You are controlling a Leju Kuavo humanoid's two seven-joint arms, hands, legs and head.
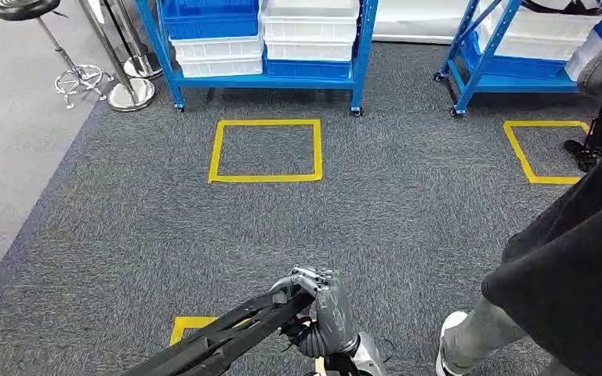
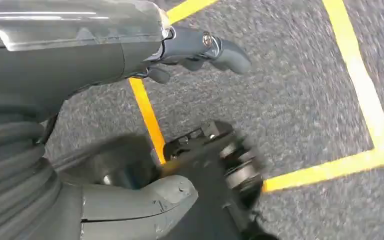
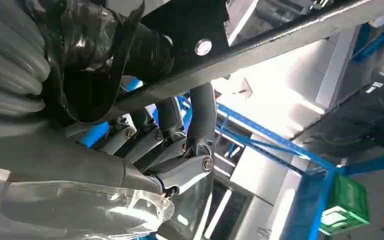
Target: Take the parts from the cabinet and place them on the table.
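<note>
The right hand is wrapped around a long black part — a flat bar with bolt holes — and the right wrist view shows its fingers curled over the bar, so the grip looks firm enough for carrying while walking. The part runs low across the robot's front, slanting toward its left, probably to keep the long end from swinging. The left hand hangs over the grey carpet near yellow floor tape; its fingers lie loosely bent with nothing in them, and how wide it stands I cannot tell. The blue shelving with its white and blue bins stands along the carpet's far edge. A person in black stands at the robot's right — worth minding during any turn toward the table
</note>
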